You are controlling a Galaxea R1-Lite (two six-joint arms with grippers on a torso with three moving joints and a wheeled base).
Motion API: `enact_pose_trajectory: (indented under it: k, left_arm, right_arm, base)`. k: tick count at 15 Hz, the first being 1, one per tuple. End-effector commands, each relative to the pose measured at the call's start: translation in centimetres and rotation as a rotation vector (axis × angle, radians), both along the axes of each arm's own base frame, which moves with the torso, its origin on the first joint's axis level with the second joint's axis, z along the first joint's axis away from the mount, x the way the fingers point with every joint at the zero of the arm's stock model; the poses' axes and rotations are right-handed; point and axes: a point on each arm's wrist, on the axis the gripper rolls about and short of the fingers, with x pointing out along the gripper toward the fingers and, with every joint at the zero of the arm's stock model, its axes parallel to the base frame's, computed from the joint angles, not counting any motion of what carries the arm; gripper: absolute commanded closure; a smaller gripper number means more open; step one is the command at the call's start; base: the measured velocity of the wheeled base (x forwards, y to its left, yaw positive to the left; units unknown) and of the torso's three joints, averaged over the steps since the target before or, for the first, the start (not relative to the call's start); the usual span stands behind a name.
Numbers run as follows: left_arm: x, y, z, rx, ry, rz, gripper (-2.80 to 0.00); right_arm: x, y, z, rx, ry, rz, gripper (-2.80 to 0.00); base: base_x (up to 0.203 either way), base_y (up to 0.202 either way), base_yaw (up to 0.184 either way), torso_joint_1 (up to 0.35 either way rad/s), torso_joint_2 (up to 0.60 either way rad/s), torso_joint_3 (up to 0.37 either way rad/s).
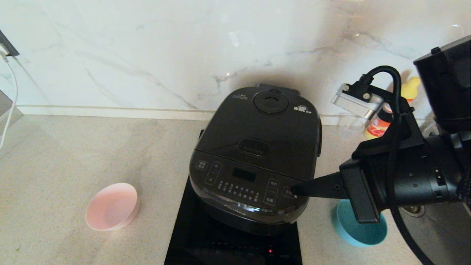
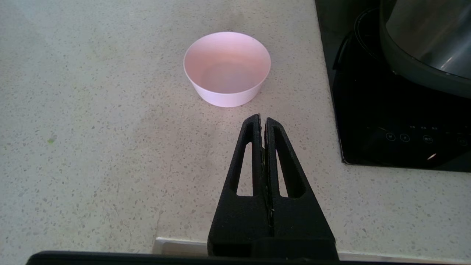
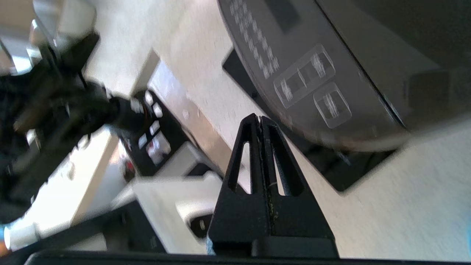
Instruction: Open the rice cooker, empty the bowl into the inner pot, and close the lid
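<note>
Right end effector: I see its black fingers pressed together with nothing between them, the tip at the right front corner of the control panel, at or just above the buttons there; I cannot tell whether it touches. The right wrist view shows the same closed tip over the gap beside the panel's edge.

Left end effector: I have it parked, fingers closed on nothing, hovering over the speckled beige tabletop just short of the pink bowl; it is outside the head view.

Rice cooker: large glossy black rounded-square appliance, standing on a flat black induction hob at the centre of the tabletop, close to the white marble wall.

Lid: black hinged top, shut flat, with the round steam vent toward the wall and the oblong release button nearer the panel.

Inner pot: hidden under the shut lid, so I cannot see it.

Pink bowl: small round pale pink bowl, upright on the tabletop to the left of the hob, apart from it; I see nothing in it.

Blue bowl: small round teal bowl on the tabletop right of the hob, partly covered by my right arm.

Bottle: yellow-capped bottle with an orange label, by the wall behind the right arm.
</note>
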Motion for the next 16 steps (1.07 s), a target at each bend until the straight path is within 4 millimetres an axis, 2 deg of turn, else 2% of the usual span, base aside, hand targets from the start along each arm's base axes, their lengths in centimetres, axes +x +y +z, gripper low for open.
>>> enact_pose_trajectory:
  k: [1, 7, 13, 16]
  left_arm:
    - [0.0, 0.0, 0.0, 0.000, 0.002, 0.000, 0.00]
    - [0.0, 0.0, 0.0, 0.000, 0.002, -0.001, 0.00]
    - [0.0, 0.0, 0.0, 0.000, 0.001, -0.001, 0.00]
    - [0.0, 0.0, 0.0, 0.001, 0.003, -0.001, 0.00]
  right_arm:
    - [0.1, 1.2, -0.6, -0.005, 0.019, 0.002, 0.00]
    - [-0.5, 2.5, -1.0, -0.023, 0.022, -0.005, 0.00]
    - [-0.9, 2.0, -0.2, -0.002, 0.000, -0.015, 0.00]
    - [-0.7, 2.2, -0.7, -0.008, 0.021, -0.022, 0.00]
  base:
    - [0.000, 0.000, 0.000, 0.000, 0.00, 0.000]
    - [0.000, 0.000, 0.000, 0.000, 0.00, 0.000]
    - [0.000, 0.000, 0.000, 0.000, 0.00, 0.000]
    - [0.000, 0.000, 0.000, 0.000, 0.00, 0.000]
